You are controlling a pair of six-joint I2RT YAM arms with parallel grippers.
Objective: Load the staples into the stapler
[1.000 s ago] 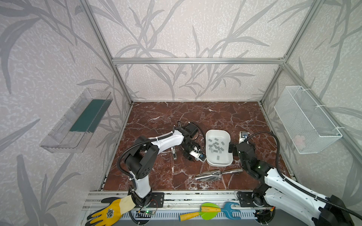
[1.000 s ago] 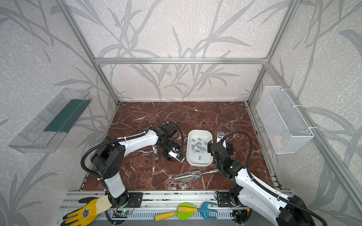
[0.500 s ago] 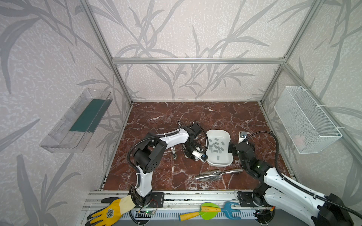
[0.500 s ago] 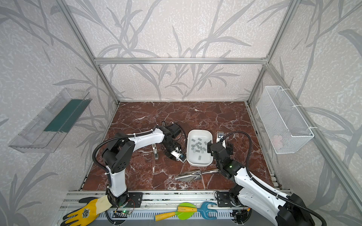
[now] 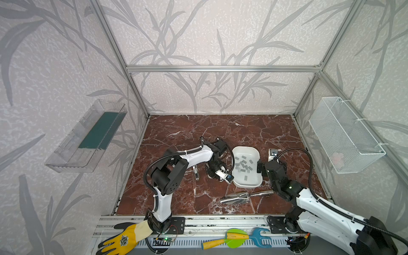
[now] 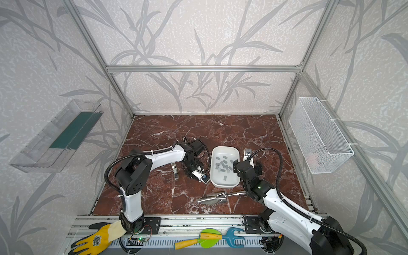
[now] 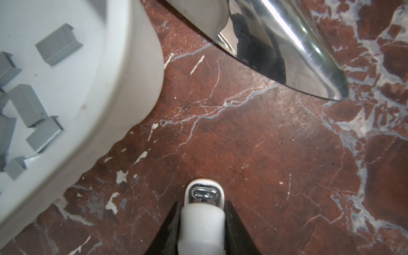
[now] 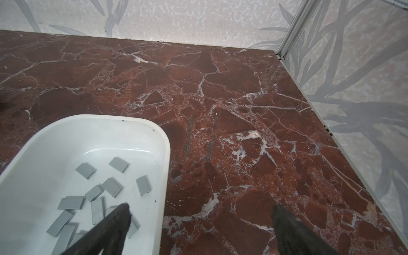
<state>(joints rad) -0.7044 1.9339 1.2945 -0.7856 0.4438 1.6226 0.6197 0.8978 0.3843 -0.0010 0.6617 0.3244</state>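
Observation:
The white stapler (image 7: 203, 220) lies low over the marble floor just left of the white tray (image 5: 245, 152), its metal nose sticking out past the jaws. My left gripper (image 7: 202, 205) is shut on its sides; in both top views it (image 5: 217, 172) (image 6: 195, 172) holds the stapler (image 5: 223, 174) (image 6: 199, 174). Several grey staples (image 5: 242, 164) (image 6: 224, 165) (image 8: 112, 186) (image 7: 58, 44) lie loose in the tray (image 6: 225, 152) (image 8: 132, 136) (image 7: 132, 77). My right gripper (image 8: 201, 209) (image 5: 270, 164) (image 6: 247, 165) is open, astride the tray's right rim, one finger above the staples and one above the floor.
A shiny metal scoop (image 5: 242, 196) (image 6: 220, 196) (image 7: 287, 44) lies in front of the tray. A small metal piece (image 5: 195, 172) lies left of the left gripper. The floor right of the tray is bare. A wire basket (image 5: 344, 136) hangs on the right wall.
The left gripper has shifted a little right towards the tray and its jaws have shut on the stapler. The right arm has not moved.

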